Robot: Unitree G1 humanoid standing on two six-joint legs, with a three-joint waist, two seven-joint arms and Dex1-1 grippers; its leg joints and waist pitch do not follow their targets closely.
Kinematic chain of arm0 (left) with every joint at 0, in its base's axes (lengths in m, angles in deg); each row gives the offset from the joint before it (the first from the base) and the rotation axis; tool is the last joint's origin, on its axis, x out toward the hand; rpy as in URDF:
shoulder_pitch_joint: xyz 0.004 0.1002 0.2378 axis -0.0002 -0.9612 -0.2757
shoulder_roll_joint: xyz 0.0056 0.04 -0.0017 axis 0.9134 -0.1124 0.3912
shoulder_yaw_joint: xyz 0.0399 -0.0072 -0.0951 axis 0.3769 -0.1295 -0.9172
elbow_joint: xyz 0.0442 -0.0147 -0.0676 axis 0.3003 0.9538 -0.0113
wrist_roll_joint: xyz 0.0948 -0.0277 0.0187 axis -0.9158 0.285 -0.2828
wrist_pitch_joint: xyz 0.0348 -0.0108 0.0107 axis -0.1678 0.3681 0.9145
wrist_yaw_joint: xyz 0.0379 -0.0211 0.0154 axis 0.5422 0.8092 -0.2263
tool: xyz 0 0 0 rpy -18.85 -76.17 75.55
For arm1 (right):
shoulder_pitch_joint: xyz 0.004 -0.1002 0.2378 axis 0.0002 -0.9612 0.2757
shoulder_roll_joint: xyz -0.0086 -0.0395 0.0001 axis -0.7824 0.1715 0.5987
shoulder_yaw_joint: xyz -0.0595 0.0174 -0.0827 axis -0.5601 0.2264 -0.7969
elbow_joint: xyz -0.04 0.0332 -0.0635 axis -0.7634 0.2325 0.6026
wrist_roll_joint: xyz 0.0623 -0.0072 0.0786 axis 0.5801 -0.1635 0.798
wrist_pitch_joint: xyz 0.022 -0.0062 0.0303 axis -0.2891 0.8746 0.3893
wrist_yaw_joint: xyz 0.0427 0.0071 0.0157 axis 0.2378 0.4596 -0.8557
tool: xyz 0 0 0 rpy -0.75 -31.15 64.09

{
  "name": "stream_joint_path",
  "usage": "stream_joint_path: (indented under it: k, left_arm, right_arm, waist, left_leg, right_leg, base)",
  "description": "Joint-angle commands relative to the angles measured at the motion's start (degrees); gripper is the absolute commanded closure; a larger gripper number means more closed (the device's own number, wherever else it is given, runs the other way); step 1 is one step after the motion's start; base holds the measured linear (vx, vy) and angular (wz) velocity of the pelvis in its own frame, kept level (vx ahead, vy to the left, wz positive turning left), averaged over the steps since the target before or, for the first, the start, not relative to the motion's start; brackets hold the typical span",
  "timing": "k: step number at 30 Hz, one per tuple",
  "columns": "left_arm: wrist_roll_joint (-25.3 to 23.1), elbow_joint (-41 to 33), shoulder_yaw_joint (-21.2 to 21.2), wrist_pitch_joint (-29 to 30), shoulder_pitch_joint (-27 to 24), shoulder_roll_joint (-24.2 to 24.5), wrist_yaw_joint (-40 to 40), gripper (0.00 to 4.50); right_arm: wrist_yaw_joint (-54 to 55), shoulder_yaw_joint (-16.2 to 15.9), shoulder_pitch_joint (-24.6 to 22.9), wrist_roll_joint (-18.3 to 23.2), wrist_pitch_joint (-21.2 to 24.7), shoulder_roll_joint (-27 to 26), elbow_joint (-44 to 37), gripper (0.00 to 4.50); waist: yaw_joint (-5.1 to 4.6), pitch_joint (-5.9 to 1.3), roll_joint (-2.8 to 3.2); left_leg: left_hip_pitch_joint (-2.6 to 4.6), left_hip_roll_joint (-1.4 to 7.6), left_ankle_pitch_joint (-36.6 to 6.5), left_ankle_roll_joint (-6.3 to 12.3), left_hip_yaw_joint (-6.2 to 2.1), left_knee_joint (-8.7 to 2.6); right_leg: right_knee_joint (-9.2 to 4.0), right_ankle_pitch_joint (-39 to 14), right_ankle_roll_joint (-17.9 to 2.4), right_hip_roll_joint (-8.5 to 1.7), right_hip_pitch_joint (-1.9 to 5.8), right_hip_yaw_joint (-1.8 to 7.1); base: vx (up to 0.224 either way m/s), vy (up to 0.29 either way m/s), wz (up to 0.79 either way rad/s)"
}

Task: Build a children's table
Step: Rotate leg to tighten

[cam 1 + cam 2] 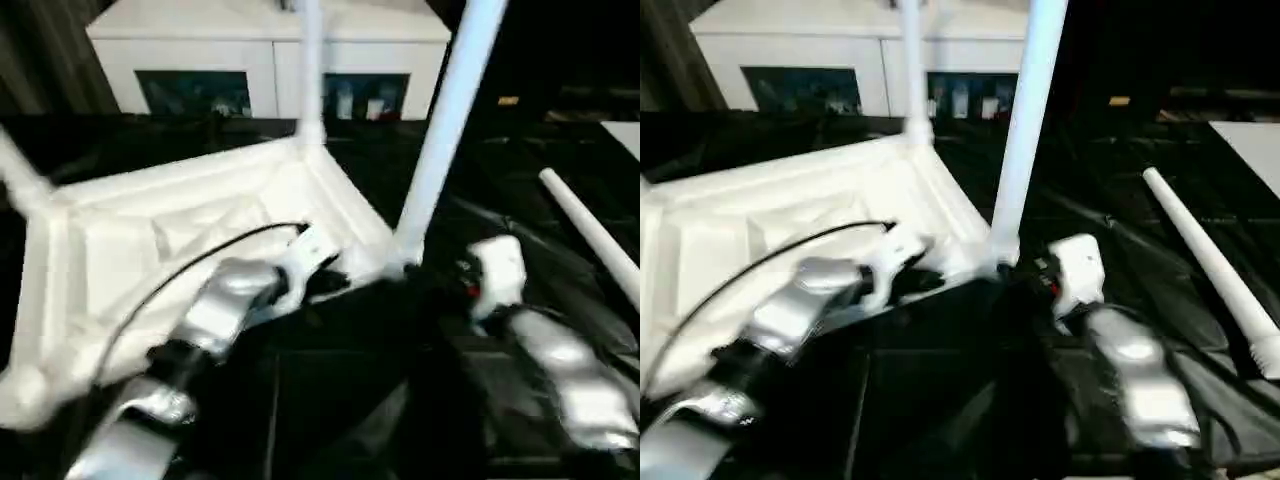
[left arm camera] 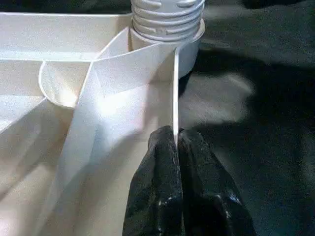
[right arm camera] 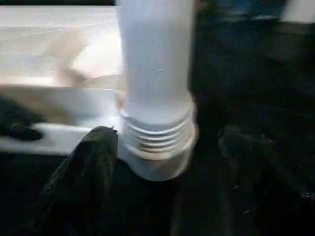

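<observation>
The white tabletop (image 1: pixel 190 235) lies upside down, ribbed underside up. A leg (image 1: pixel 311 70) stands in the far corner socket, another leg (image 1: pixel 447 130) in the near right socket, and a third leg (image 1: pixel 20 175) slants at the left. A loose leg (image 1: pixel 590 235) lies on the dark floor to the right. My left gripper (image 2: pixel 177 142) is shut on the tabletop's thin rim (image 2: pixel 175 98), just short of the near right socket. My right gripper (image 3: pixel 167 132) is open, one finger (image 3: pixel 93 162) on each side of that leg's threaded base (image 3: pixel 157 142).
A white cabinet (image 1: pixel 270 60) with dark glass doors stands behind the tabletop. Dark matting (image 1: pixel 520 170) covers the floor around the work. A black cable (image 1: pixel 190 265) runs along my left forearm over the tabletop.
</observation>
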Motion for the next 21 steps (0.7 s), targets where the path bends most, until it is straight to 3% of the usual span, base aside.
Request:
stream_joint_path:
  k: [1, 7, 10, 17, 21]
  left_arm:
    - [1.19, -3.25, 2.38, -1.73, -0.96, 1.63, 7.09, 4.5]
    - [3.11, -7.49, 4.58, 0.74, -1.48, 5.29, 14.6, 4.5]
    - [3.97, -9.48, 5.64, 2.2, -1.61, 6.25, 17.06, 4.5]
    - [4.11, -10.43, 5.57, 2.76, -1.87, 6.49, 18.24, 4.5]
    - [4.16, -10.83, 5.78, 3.09, -1.74, 6.88, 18.1, 4.5]
  right_arm:
    - [-6.55, -0.75, -0.81, 2.42, 2.16, 3.61, -3.27, 0.48]
    - [-13.06, -3.42, -1.06, 2.26, 3.9, 7.98, -3.81, 0.42]
    - [-12.68, -5.76, 0.74, -0.6, 2.77, 7.83, -1.42, 0.42]
    - [-13.4, -6.74, 2.47, -1.45, 1.73, 7.16, 0.67, 0.42]
    - [-13.72, -6.82, 3.25, -1.56, 0.74, 6.75, 1.73, 0.88]
  waist:
    - [0.15, -2.96, -0.5]
    - [0.26, -3.11, -0.41]
    - [0.2, -3.18, -0.52]
    - [0.97, -3.34, -0.49]
    - [1.3, -3.46, -0.55]
  left_leg:
    - [1.8, 3.33, -16.2, 3.59, -1.51, -4.49]
    - [1.89, 3.27, -15.63, 2.56, -1.37, -4.37]
    - [1.77, 3.14, -13.7, 2.48, -1.37, -4.27]
    - [2.01, 3.15, -12.57, 2.79, -1.19, -3.96]
    - [1.97, 3.09, -11.41, 3.31, -1.15, -3.77]
  right_leg:
    - [-4.7, -9.91, -12.54, -2.92, 2.28, 2.16]
    - [-4.43, -8.86, -13.79, -3.08, 1.99, 2.23]
    - [-4.0, -6.74, -14.48, -3.0, 2.06, 2.11]
    - [-3.82, -5.24, -14.72, -3.05, 2.09, 2.2]
    - [-3.59, -3.58, -14.82, -3.01, 2.24, 2.18]
  base:
    - [0.0, 0.0, 0.0]
    - [0.0, 0.0, 0.0]
    - [0.0, 0.0, 0.0]
    - [0.0, 0.0, 0.0]
    - [0.0, 0.0, 0.0]
